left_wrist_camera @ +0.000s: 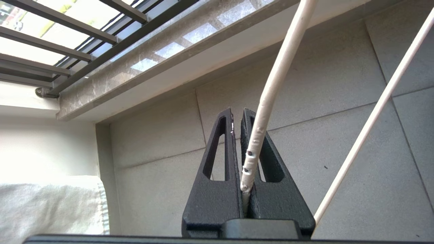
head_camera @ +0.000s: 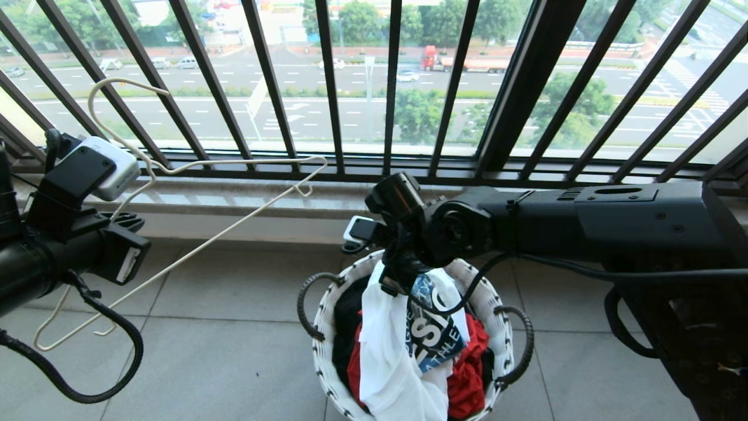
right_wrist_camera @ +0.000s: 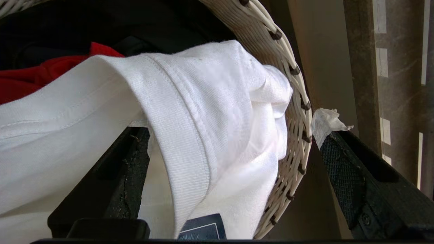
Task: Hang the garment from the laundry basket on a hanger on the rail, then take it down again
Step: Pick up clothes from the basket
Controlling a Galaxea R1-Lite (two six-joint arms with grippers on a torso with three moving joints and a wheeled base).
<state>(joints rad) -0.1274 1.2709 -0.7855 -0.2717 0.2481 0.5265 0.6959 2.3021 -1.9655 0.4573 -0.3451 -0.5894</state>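
Jaws spread over the T-shirt collar

Right gripper [right_wrist_camera: 234,176] stands wide open, garment [right_wrist_camera: 210,112] draped between its fingers in the laundry basket [right_wrist_camera: 291,101]; soft, light cloth, best pinched at the ribbed neck. Left gripper [left_wrist_camera: 237,117] clamps the stiff hanger [left_wrist_camera: 271,98]

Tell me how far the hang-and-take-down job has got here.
Done: the left gripper is shut on the hanger, held up by the window. In hand: the right gripper is open at the basket, its fingers straddling the T-shirt collar and the rim; the shirt lies in the basket. Left: lift it, dress the hanger, hang it, take it down. No clothes rail in view.
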